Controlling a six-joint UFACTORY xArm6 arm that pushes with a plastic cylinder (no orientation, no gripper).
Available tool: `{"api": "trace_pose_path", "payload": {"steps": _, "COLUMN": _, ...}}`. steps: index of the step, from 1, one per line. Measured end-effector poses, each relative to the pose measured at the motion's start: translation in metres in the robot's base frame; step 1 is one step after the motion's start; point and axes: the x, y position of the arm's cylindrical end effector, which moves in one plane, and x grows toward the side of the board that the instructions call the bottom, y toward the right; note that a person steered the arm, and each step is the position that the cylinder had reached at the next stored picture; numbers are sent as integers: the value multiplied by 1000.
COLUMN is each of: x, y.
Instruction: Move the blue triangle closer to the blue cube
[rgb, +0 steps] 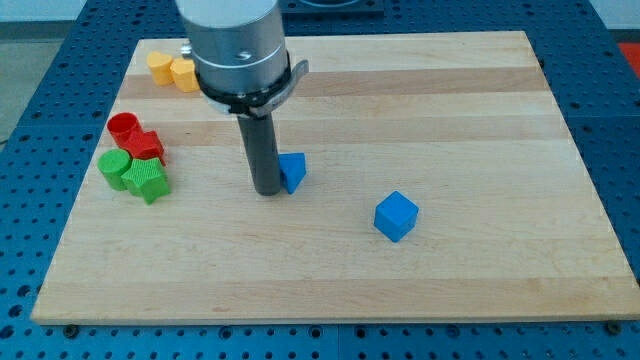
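The blue triangle (293, 171) lies near the middle of the wooden board (450, 110). My tip (268, 190) stands right against its left side, touching or nearly touching it. The rod partly hides the triangle's left edge. The blue cube (396, 216) sits to the lower right of the triangle, about a hundred pixels away, apart from it.
A red cylinder (123, 127) and another red block (146, 144) sit at the view's left, with two green blocks (116, 166) (149, 180) just below them. Two yellow blocks (160, 66) (184, 73) lie at the top left, partly behind the arm's body (235, 45).
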Motion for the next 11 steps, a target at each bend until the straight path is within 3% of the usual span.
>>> {"api": "trace_pose_path", "payload": {"steps": 2, "x": -3, "y": 60}}
{"api": "trace_pose_path", "payload": {"steps": 4, "x": -20, "y": -4}}
{"api": "trace_pose_path", "payload": {"steps": 5, "x": -48, "y": -2}}
{"api": "trace_pose_path", "payload": {"steps": 6, "x": -56, "y": 44}}
{"api": "trace_pose_path", "payload": {"steps": 9, "x": -28, "y": 76}}
{"api": "trace_pose_path", "payload": {"steps": 10, "x": -36, "y": 67}}
{"api": "trace_pose_path", "payload": {"steps": 11, "x": -59, "y": 16}}
